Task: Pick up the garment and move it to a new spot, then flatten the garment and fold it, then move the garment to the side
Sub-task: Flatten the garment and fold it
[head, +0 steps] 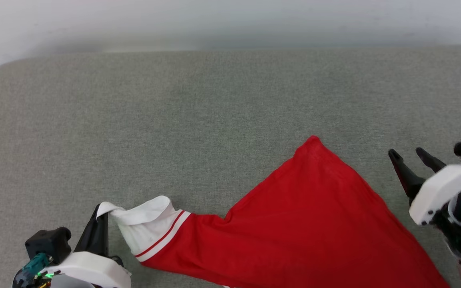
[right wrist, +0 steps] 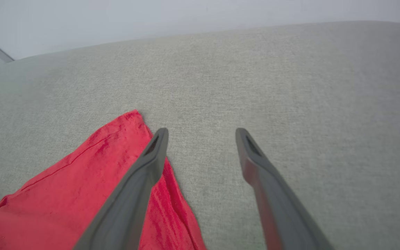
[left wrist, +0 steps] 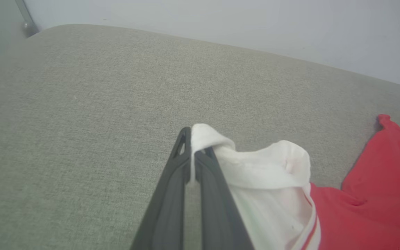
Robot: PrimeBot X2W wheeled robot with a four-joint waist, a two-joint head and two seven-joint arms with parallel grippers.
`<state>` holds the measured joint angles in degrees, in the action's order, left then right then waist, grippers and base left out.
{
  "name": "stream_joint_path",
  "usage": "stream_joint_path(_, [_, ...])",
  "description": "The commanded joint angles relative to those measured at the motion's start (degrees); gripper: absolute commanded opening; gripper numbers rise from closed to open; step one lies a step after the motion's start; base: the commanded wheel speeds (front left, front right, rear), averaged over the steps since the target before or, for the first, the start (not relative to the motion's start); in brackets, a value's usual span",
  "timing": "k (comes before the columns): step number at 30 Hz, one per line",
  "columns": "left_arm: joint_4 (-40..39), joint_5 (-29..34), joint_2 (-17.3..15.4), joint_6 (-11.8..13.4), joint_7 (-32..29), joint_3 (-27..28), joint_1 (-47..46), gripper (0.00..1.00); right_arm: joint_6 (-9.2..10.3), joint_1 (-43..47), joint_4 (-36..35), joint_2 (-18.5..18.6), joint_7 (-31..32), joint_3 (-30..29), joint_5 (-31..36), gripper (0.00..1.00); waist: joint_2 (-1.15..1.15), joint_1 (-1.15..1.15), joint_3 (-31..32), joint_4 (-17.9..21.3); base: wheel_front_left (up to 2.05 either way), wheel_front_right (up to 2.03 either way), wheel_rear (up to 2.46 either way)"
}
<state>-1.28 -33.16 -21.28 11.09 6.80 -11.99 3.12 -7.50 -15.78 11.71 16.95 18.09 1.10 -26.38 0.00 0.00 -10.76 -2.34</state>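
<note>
So the jersey (head: pixel 302 224) sits at about 6 o'clock on the grey cushion (head: pixel 174 120), with one red corner peaking toward 12 and its lower part running off the bottom of the head view. The left gripper (head: pixel 99 210), down at 7 o'clock, is clamped on the very edge of the white sleeve end (left wrist: pixel 255 166). The right gripper (head: pixel 406 152), at 4 o'clock, is spread wide with nothing in it, just beside the red edge.

My worry is that the pinch is tiny. If the left arm tugs toward 9, the thin fabric will probably slip out or just drag and bunch up. The right fingers could also grab cushion instead of cloth.
</note>
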Motion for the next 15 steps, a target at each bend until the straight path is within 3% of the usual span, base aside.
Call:
stream_joint_path(1, [-0.2,0.4,0.1,0.0,0.3,0.0,-0.8,0.00,0.02,-1.6,0.2,0.3,0.6,0.6,-0.9,1.00,0.00,0.00,-2.0,-1.7,0.00,0.00,0.00])
stream_joint_path(6, [-1.7,1.8,1.1,-0.4,0.9,-1.9,-4.3,0.00,0.02,-13.1,3.2,6.1,17.9,9.5,-5.2,1.00,0.00,0.00,-6.0,-4.4,0.00,0.00,0.00])
stream_joint_path(10, [-2.3,2.5,2.0,-0.8,1.7,-3.1,-6.9,0.00,0.02,-19.8,3.4,8.2,29.3,15.2,-6.8,1.00,0.00,0.00,-9.1,-6.3,0.00,0.00,0.00])
stream_joint_path(15, [-1.3,2.7,3.3,-1.6,2.7,-4.2,-9.5,0.00,0.02,-25.1,4.6,9.0,35.5,21.8,-8.4,1.00,0.00,0.00,-12.2,-8.0,0.00,0.00,0.00])
